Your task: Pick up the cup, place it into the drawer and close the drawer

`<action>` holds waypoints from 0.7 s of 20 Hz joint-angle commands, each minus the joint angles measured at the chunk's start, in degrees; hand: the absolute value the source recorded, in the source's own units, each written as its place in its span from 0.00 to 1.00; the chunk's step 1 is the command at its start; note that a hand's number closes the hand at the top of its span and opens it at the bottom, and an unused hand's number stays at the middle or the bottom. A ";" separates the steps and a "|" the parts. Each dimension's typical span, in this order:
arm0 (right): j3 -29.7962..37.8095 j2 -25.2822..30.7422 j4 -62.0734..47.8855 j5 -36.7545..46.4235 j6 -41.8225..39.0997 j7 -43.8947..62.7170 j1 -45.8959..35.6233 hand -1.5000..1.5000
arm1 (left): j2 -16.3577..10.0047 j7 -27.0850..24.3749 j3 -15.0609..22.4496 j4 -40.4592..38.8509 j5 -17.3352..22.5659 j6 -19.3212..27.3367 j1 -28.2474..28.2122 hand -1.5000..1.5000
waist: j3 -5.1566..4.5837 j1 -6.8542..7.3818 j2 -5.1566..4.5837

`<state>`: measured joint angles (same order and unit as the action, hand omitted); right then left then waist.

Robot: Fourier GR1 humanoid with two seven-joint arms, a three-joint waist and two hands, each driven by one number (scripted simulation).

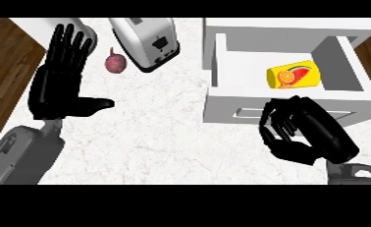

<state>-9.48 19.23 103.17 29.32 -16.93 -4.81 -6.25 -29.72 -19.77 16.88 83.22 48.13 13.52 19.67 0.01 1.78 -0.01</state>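
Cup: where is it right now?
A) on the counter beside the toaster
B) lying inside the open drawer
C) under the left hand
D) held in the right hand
B: the yellow cup lies on its side inside the open drawer, while the right hand is outside it, by the drawer's front.

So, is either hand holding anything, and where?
Nothing is held: the cup lies in the drawer, the right hand is curled empty, the left hand open.
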 commanded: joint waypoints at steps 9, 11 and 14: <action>-1.48 -3.26 -30.53 13.97 8.18 -8.67 -13.53 0.00 | -2.04 -1.96 -8.54 0.17 -0.17 -10.79 -10.49 0.00 | 0.00 -0.92 -0.14; -3.61 -5.90 -34.70 17.63 9.91 -7.08 -15.55 0.00 | -1.59 -0.91 -8.74 0.59 -1.33 -10.84 -10.07 0.00 | 0.01 -1.04 -0.11; -2.16 -7.44 -43.47 17.91 13.43 -12.28 -17.44 0.00 | -2.72 -1.19 -11.67 4.46 -0.65 -12.97 -15.99 0.00 | 0.03 -0.68 -0.11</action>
<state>-12.26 13.86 69.98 45.16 -6.70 -13.69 -19.80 -32.09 -20.82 7.59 85.33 47.60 2.29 7.70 0.01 0.86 -0.09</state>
